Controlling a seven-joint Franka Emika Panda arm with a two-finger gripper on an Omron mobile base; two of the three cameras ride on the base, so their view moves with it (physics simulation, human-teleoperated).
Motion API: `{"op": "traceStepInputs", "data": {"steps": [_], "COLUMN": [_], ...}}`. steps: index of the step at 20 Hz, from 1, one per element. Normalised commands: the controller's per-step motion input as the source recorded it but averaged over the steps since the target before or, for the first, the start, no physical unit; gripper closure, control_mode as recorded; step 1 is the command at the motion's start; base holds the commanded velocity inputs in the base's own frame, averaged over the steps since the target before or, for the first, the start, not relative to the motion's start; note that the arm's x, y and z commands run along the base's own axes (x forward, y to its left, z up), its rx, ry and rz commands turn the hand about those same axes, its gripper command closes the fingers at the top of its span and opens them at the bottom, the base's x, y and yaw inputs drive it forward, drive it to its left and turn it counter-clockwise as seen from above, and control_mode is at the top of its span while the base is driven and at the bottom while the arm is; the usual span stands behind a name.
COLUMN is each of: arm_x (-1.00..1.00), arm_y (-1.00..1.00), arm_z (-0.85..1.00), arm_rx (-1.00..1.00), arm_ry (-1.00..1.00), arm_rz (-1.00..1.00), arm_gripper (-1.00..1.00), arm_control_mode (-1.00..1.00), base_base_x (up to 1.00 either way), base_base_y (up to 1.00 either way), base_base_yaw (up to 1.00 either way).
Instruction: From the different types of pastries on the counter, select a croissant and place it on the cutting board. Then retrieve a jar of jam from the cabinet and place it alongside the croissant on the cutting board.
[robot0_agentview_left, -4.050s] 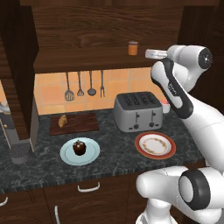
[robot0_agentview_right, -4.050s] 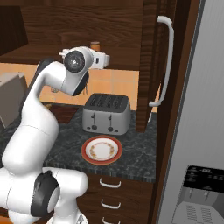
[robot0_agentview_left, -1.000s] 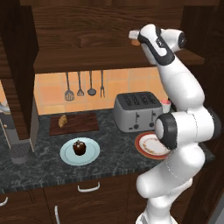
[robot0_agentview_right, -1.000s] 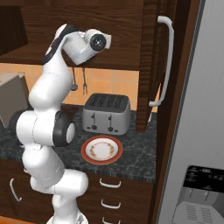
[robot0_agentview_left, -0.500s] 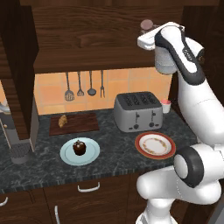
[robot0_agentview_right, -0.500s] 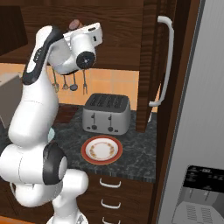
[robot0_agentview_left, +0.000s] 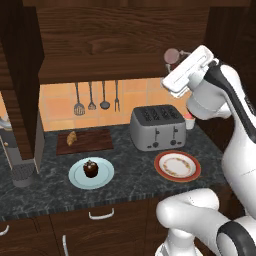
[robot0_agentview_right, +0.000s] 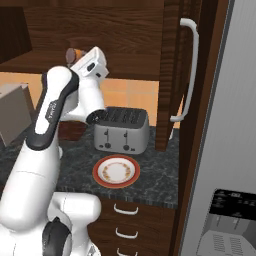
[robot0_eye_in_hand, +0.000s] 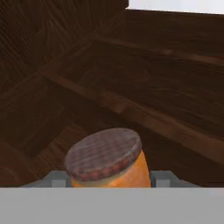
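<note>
While raised by the cabinet (robot0_agentview_left: 125, 45), tool (robot0_eye_in_hand: 109, 181) grips jam jar (robot0_eye_in_hand: 107, 159).

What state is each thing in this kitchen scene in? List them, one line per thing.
jar of jam: lifted, held between the gripper's fingers.
gripper: shut on the jar.
croissant: lying on the cutting board.
dark round pastry: sitting on the light-blue plate.
red-rimmed plate: empty.
toaster: slots empty.

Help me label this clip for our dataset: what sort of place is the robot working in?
A home kitchen, rendered in simulation. A toaster stands on a dark speckled counter above wooden drawers, cooking utensils hang on the tiled wall, and a dark wood cabinet hangs overhead.
</note>
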Motion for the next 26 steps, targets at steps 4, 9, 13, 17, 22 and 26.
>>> {"op": "traceStepInputs", "data": {"steps": [4, 9, 13, 17, 22, 26], "arm_x": [-1.00, -1.00, -0.86, -0.27, -0.19, -0.37], "arm_y": [0.09, 0.20, 0.51, 0.61, 0.12, 0.25], "arm_z": [-0.75, -0.38, -0.47, -0.67, -0.73, -0.57], "arm_rx": [-0.31, -0.24, -0.30, -0.20, 0.13, 0.24], "arm_ry": [0.16, 0.25, 0.27, 0.78, 0.73, 0.18], "arm_rz": [0.09, 0.09, -0.05, -0.13, -0.34, -0.24], "arm_gripper": [1.00, 1.00, 1.00, 1.00, 1.00, 1.00], "arm_control_mode": [-1.00, -1.00, -1.00, -1.00, -1.00, -1.00], "base_base_x": [0.00, 0.00, 0.00, 0.00, 0.00, 0.00], "base_base_y": [0.00, 0.00, 0.00, 0.00, 0.00, 0.00], "base_base_yaw": [0.00, 0.00, 0.00, 0.00, 0.00, 0.00]}}
